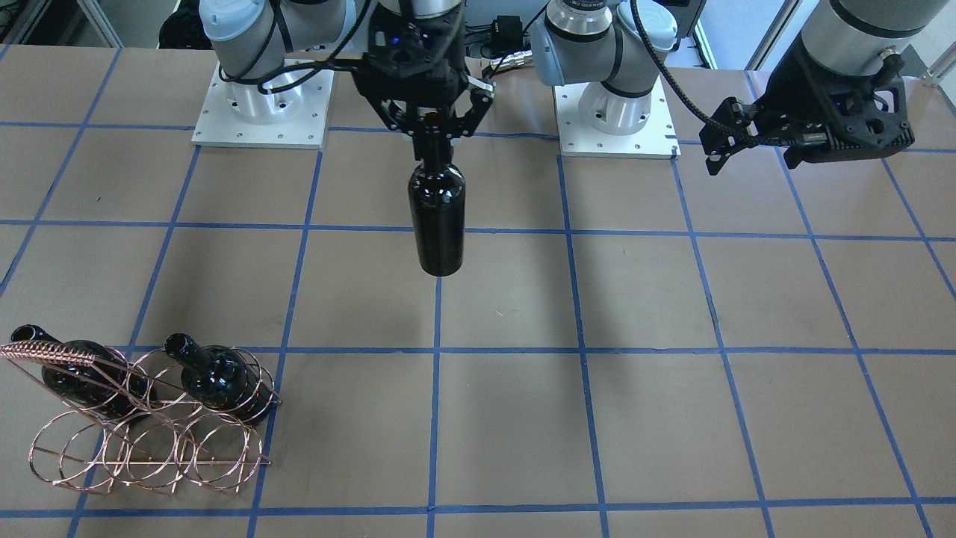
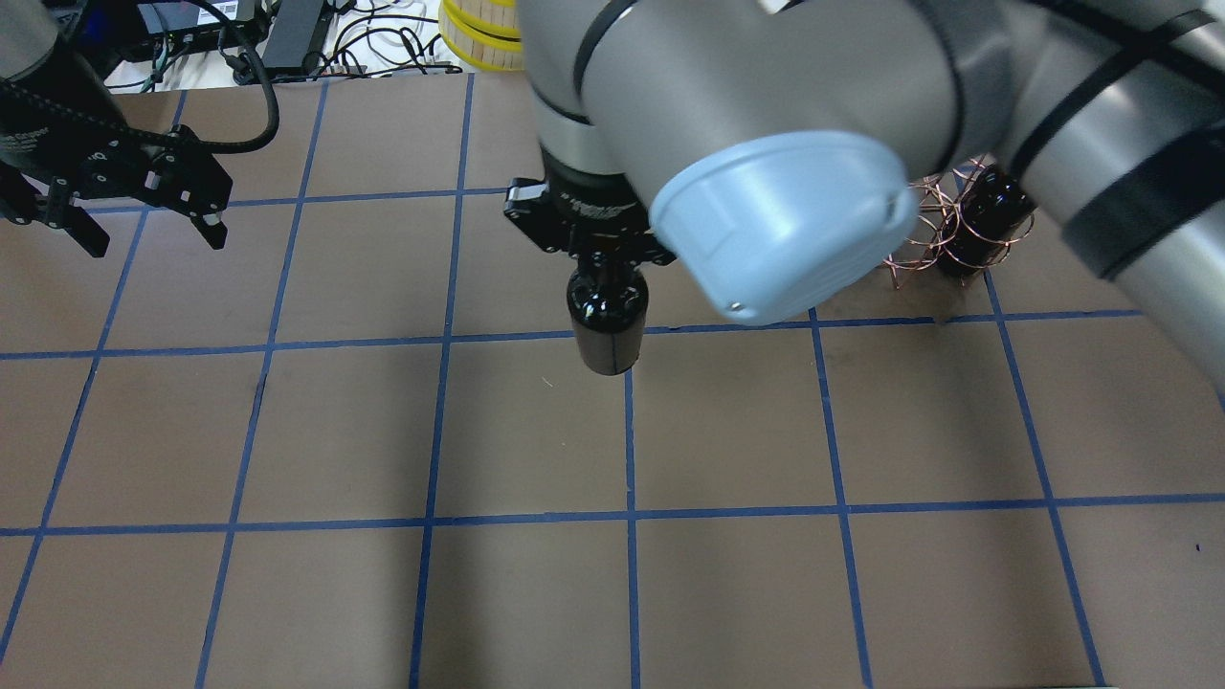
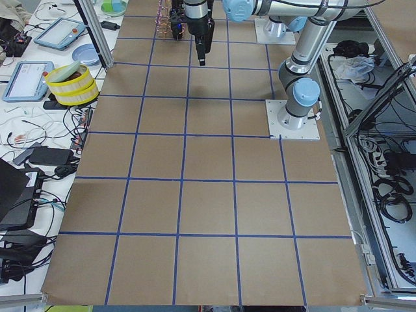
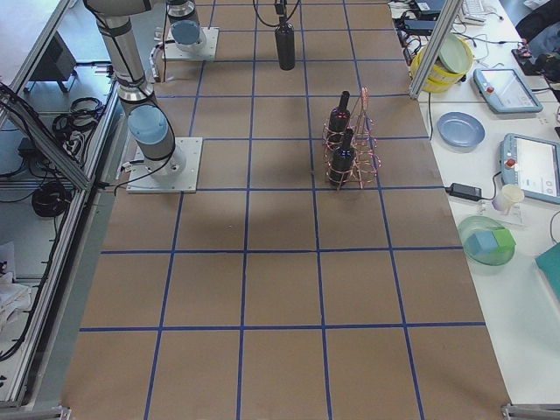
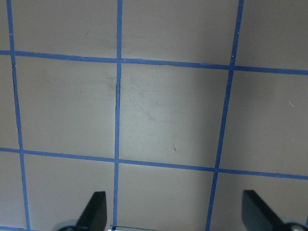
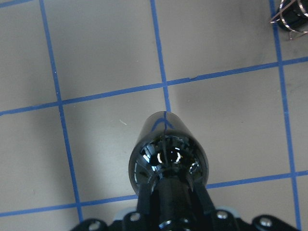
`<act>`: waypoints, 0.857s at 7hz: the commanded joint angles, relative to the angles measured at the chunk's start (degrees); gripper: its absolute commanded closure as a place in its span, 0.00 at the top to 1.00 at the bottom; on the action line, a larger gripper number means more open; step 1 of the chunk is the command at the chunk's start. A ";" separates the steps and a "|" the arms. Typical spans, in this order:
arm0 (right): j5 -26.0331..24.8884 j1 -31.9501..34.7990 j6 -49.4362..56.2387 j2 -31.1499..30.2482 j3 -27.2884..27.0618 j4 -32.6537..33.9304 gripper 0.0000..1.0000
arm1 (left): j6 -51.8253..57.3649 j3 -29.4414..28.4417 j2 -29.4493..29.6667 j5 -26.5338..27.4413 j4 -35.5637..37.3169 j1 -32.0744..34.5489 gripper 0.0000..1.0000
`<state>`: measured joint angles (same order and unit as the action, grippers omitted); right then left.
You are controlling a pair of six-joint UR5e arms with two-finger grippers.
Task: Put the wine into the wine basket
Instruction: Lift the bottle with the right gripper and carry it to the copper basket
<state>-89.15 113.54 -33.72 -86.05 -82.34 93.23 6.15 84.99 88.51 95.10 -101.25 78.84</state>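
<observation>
The right gripper (image 1: 435,127) pinches the wine (image 1: 438,217) tight by its neck, and the bottle hangs upright above the middle of the counter (image 1: 672,418). Well apart sits the wine basket (image 1: 149,456), two other bottles (image 1: 216,377) lying in its upper hoops. The left gripper (image 1: 713,149) hovers aside, spread wide, holding nothing.

wine basket (image 2: 921,247) mostly hidden behind right arm (image 2: 766,105), left pincer (image 5: 175,211) cropped

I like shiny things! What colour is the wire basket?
Coppery wine basket, best in front-facing view.
</observation>
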 commanded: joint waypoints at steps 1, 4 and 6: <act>-1.19 -8.99 10.10 -4.55 0.08 -4.36 0.28 | 0.00 0.00 0.00 0.00 0.00 0.00 1.00; -1.20 -23.05 26.03 -6.06 0.51 -7.01 0.28 | 0.00 0.00 -0.09 0.00 0.00 0.00 1.00; -0.59 -32.19 36.41 -5.80 0.60 -7.19 0.26 | 0.00 0.00 -0.09 -0.09 0.09 0.00 1.00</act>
<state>-90.14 86.64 -2.68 -91.92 -81.84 86.26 6.15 84.99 88.42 95.07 -101.23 78.83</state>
